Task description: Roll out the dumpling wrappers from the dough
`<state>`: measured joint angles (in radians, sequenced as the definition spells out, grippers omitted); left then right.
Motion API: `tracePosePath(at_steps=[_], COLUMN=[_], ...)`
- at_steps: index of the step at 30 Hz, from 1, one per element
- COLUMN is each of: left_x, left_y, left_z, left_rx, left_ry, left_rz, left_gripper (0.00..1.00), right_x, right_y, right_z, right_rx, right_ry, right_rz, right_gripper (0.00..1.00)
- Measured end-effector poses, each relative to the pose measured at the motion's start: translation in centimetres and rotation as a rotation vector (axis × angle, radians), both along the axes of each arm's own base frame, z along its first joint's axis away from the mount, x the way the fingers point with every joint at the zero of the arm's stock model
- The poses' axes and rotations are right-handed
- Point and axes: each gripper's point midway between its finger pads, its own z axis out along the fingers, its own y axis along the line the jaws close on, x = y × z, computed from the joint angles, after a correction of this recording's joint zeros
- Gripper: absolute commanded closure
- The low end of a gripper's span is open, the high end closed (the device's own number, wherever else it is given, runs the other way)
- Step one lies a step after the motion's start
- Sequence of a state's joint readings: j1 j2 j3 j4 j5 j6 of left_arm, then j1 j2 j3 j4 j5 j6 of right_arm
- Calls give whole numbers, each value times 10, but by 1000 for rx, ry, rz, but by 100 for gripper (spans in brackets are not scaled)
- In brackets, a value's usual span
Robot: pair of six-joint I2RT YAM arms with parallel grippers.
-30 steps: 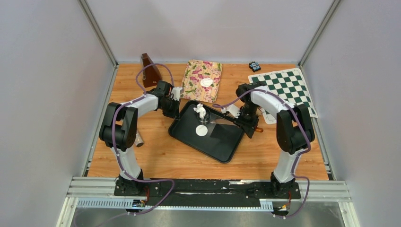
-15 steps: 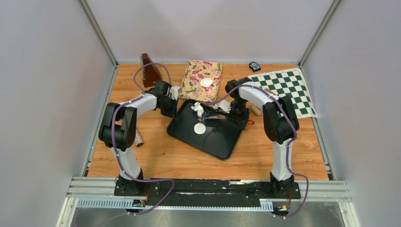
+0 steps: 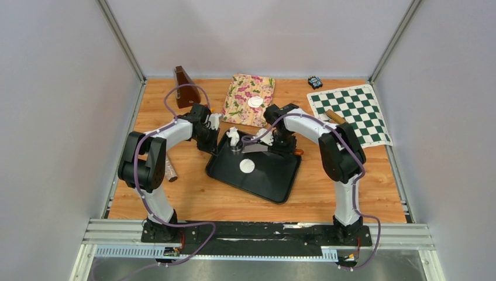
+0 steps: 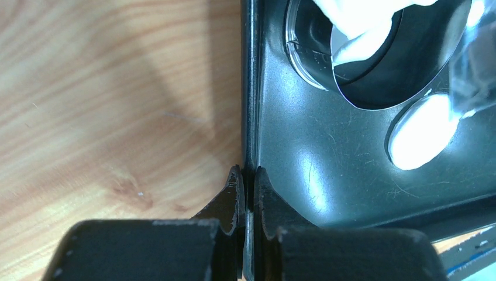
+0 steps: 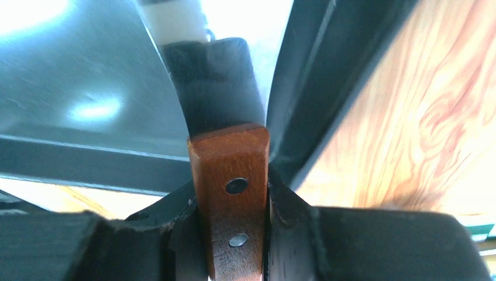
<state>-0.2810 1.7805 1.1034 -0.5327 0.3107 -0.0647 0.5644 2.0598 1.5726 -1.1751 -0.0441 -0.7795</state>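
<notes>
A black tray (image 3: 275, 178) lies mid-table. On it are one round white dumpling wrapper (image 3: 247, 165) (image 4: 421, 132), a metal ring cutter (image 3: 235, 147) (image 4: 304, 61), and an irregular white dough lump (image 3: 233, 135) (image 4: 358, 23) resting over the cutter. A second wrapper (image 3: 255, 102) sits on the floral cloth (image 3: 241, 105). My left gripper (image 3: 215, 146) (image 4: 250, 182) is shut on the tray's left rim (image 4: 250, 117). My right gripper (image 3: 285, 143) (image 5: 231, 190) is shut on the wooden handle (image 5: 229, 170) of a metal scraper, whose blade (image 3: 255, 148) (image 5: 82, 82) reaches over the tray toward the cutter.
A green chessboard mat (image 3: 357, 120) lies at the right with a brown wooden rod (image 3: 334, 116) on it. At the back are a brown wooden pyramid (image 3: 185, 86) and a small black gadget (image 3: 315, 81). A small grey cylinder (image 3: 171, 171) lies by the left arm.
My right arm has swung left with the scraper, its blade now close to the cutter. The tray, with the wrapper, has stayed about where it was.
</notes>
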Motion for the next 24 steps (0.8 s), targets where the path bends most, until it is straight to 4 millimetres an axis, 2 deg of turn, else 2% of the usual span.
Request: tracePosePath(at_steps=[4,10,13,19,24], left_x=[-13,-20,-21,-24,-24], left_y=[0,-2,-4,-7,-7], left_z=[1,3,3,-2,-2], left_rx=[-5,-24,-37,-56,-62], left_ry=[29,43,47,53,37], left_rz=[-7,-7,-6,13,27], left_gripper=[100,100,100,100,100], right_x=[-14,-26,-29,-33,-34], right_y=[-29,-67,-73,-86,-85], right_z=[7,39,43,28,27], right_rx=[-73,-151,-208,-350,-382], right_ry=[-47,-249,-317,-373,-396], right_rz=[5,70,133,241,275], right_gripper=[100,100,100,100,100])
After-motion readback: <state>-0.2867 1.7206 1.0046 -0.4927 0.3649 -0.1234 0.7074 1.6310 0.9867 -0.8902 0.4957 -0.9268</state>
